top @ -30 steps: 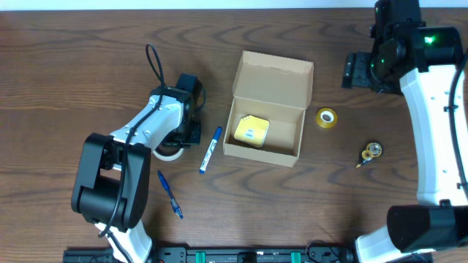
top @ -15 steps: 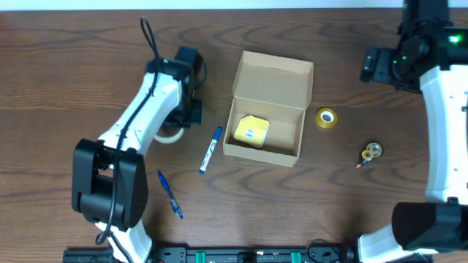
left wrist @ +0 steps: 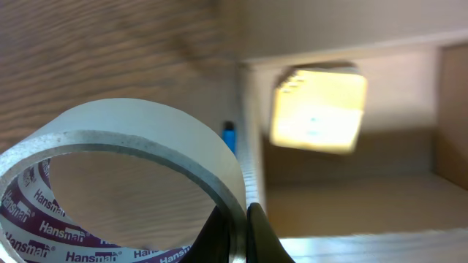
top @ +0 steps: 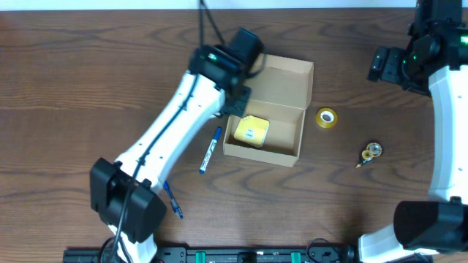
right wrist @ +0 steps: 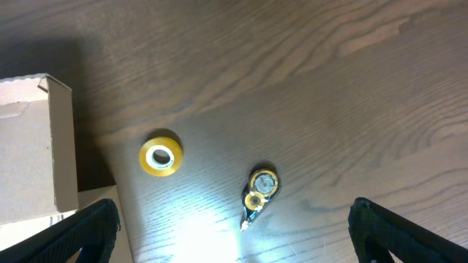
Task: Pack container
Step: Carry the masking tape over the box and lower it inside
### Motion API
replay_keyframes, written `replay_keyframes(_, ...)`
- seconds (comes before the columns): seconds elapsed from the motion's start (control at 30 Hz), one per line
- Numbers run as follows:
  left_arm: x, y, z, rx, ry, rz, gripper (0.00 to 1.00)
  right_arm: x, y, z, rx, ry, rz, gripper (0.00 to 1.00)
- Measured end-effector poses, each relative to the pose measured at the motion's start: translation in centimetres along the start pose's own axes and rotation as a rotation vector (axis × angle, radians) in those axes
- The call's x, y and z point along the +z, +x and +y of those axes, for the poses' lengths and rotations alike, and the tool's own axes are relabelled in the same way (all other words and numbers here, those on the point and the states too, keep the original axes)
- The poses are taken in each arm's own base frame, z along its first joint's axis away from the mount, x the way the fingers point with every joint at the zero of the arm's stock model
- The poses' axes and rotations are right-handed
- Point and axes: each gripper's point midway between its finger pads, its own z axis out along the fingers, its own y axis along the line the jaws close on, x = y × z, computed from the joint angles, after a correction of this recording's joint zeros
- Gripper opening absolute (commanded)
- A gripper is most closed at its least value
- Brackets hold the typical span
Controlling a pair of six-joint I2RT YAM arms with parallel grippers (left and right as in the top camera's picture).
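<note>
The only legible text is the brand name "Hansman", printed in dark purple lettering on the white inner core (left wrist: 44, 226) of the tape roll (left wrist: 168, 142), as seen in the left wrist view. The name repeats around the core. Several repeats are visible, some cut off by the frame edge or by the roll's rim. The yellow block (top: 251, 131) in the container (top: 274, 79) carries a small pale label on its top face. This label is too small to read in the overhead view and blurred in the left wrist view.
</note>
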Motion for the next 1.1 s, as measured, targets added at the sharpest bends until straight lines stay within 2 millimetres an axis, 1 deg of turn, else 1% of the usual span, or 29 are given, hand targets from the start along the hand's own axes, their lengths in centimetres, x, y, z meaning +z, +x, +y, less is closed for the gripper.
replay_keyframes(0.13,-0.4,0.1,-3.0,0.063,0.032,-0.024,0.05,0.0,0.0,0.0,0.0,-0.001,0.0,0.99)
replay_keyframes(0.2,-0.5,0.1,-4.2,0.083,0.056,-0.036,0.06,0.0,0.0,0.0,0.0,-0.001,0.0,0.99)
replay_keyframes(0.33,-0.8,-0.7,-6.6,0.115,0.12,-0.083,0.06,0.0,-0.2,0.0,-0.003,-0.002,-0.006,0.99)
replay_keyframes(0.43,-1.1,-1.3,-7.9,0.138,0.163,-0.116,0.05,0.0,-0.6,-0.2,-0.002,-0.003,-0.021,0.99)
replay_keyframes(0.5,-1.2,-1.5,-8.3,0.142,0.182,-0.124,0.05,0.1,-0.9,-0.9,0.01,0.003,-0.026,0.99)
replay_keyframes(0.6,-0.7,-1.3,-8.7,0.147,0.198,-0.108,0.06,0.4,-1.5,-2.9,0.043,0.022,-0.037,0.99)
replay_keyframes(0.7,0.8,-1.1,-9.3,0.159,0.213,-0.067,0.05,0.6,-1.8,-5.2,0.078,0.041,-0.037,0.99)
replay_keyframes(0.83,2.9,-1.0,-10.3,0.176,0.235,-0.028,0.06,0.8,-1.9,-7.0,0.111,0.031,-0.029,0.99)
replay_keyframes(0.9,3.4,-1.1,-10.8,0.182,0.251,-0.029,0.05,0.9,-1.9,-7.2,0.116,0.019,-0.026,0.99)
replay_keyframes(1.03,3.3,-1.3,-11.7,0.199,0.284,-0.041,0.06,0.9,-1.9,-6.9,0.11,0.001,-0.025,0.99)
replay_keyframes(1.1,3.3,-1.0,-12.7,0.226,0.297,-0.041,0.06,0.9,-1.9,-6.8,0.105,-0.004,-0.025,0.99)
